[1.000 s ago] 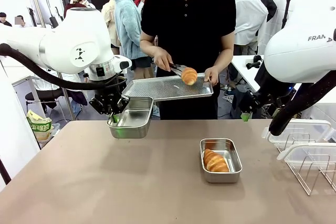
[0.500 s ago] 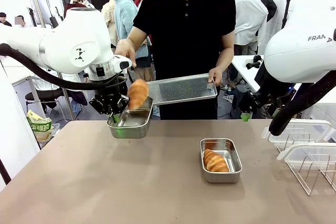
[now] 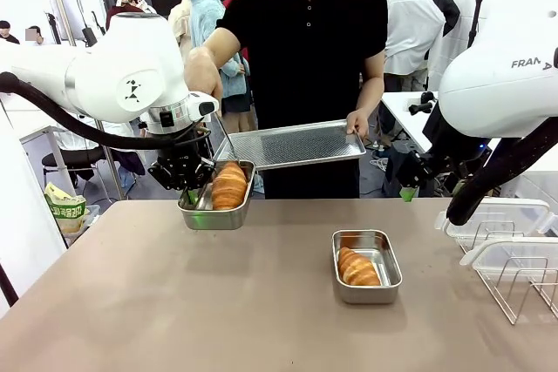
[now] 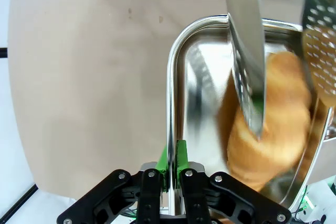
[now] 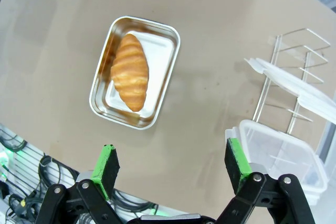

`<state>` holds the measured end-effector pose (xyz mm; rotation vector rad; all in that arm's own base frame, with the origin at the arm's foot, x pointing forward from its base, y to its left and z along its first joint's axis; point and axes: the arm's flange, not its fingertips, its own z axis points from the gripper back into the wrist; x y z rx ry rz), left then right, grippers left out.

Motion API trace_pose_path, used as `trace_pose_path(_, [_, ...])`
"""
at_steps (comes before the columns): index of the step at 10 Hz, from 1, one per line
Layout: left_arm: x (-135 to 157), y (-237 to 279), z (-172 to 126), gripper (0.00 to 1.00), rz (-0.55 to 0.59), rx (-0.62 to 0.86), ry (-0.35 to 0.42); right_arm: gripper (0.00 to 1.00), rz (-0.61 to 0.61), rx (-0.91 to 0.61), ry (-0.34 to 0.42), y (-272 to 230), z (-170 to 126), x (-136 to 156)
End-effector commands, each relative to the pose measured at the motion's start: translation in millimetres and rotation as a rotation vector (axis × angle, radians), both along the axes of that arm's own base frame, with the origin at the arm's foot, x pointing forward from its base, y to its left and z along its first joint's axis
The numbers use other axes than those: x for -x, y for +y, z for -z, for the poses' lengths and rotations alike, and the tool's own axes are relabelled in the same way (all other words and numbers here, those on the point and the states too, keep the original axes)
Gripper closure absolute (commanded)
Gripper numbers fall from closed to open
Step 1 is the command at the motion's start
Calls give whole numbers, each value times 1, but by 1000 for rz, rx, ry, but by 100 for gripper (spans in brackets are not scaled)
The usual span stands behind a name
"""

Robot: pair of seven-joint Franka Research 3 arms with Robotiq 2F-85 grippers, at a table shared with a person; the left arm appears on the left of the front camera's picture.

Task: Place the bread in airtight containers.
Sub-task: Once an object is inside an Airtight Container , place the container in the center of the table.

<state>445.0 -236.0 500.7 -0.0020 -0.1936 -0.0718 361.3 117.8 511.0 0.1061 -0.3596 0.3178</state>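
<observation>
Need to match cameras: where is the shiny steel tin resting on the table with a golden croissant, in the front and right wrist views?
Front view: shiny steel tin, lower middle, right of centre.
Right wrist view: tin, upper left of centre.
Shared landmark: translucent plastic lids, to its right in both.

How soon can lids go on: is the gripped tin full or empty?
Full: a croissant lies inside the tin, between its walls.

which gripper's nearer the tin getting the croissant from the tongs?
Left. The left gripper is clamped on that tin's rim; the right gripper hangs open, off toward the other tin.
</observation>
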Motion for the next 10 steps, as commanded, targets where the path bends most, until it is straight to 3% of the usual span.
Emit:
trace_pose_path(1, [-1,1,-5,100,-2,5,-4,0,6,6,2,0,1,1])
trace_pose_path(10, [-1,1,-5,100,-2,5,-4,0,6,6,2,0,1,1])
